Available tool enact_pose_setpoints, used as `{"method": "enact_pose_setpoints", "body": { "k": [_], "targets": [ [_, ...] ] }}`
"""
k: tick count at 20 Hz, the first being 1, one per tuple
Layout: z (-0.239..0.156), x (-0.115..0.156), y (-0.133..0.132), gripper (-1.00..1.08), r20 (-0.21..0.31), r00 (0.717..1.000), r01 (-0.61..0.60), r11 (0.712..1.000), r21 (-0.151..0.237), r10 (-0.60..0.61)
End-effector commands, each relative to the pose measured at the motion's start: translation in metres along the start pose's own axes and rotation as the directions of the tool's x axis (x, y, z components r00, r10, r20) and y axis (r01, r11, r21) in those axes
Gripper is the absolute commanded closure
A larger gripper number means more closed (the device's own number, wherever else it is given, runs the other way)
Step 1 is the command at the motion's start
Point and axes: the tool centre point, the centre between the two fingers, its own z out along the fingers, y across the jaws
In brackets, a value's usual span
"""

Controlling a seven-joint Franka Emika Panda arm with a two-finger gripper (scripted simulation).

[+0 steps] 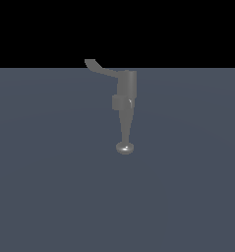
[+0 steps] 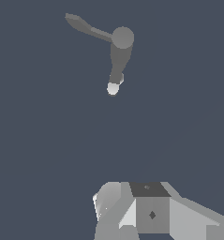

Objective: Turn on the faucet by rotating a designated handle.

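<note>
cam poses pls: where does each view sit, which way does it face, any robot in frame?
Exterior view: off the arm, roughly level, facing the faucet side-on; handle juts to this view's left; no robot visible.
Wrist view: on the wrist, looking down on the faucet from above; part of the gripper shows at the frame edge, well apart from the handle.
Shared: faucet and handle.

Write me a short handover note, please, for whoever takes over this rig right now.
Gripper: only part of it shows in the wrist view; open or shut cannot be told. It holds nothing and is well apart from the faucet.
Faucet: stands alone on the gray floor, spout ending in a round knob.
Handle: juts from the faucet's top toward the exterior view's left, untouched.
Done: nothing visible yet.
Left: approach the handle, make contact, rotate it.
</note>
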Motion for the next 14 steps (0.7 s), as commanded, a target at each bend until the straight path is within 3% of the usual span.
{"method": "enact_pose_setpoints", "body": {
  "k": [1, 10, 14],
  "targets": [
    [0.0000, 0.0000, 0.0000, 1.08, 0.000, 1.000, 0.000, 1.000, 0.000, 0.000],
    [0.0037, 0.0051, 0.0076, 1.08, 0.020, 1.000, 0.004, 0.999, -0.039, -0.004],
    [0.0036, 0.0049, 0.0075, 1.08, 0.020, 1.000, 0.005, 0.999, -0.039, -0.005]
  ]
}}
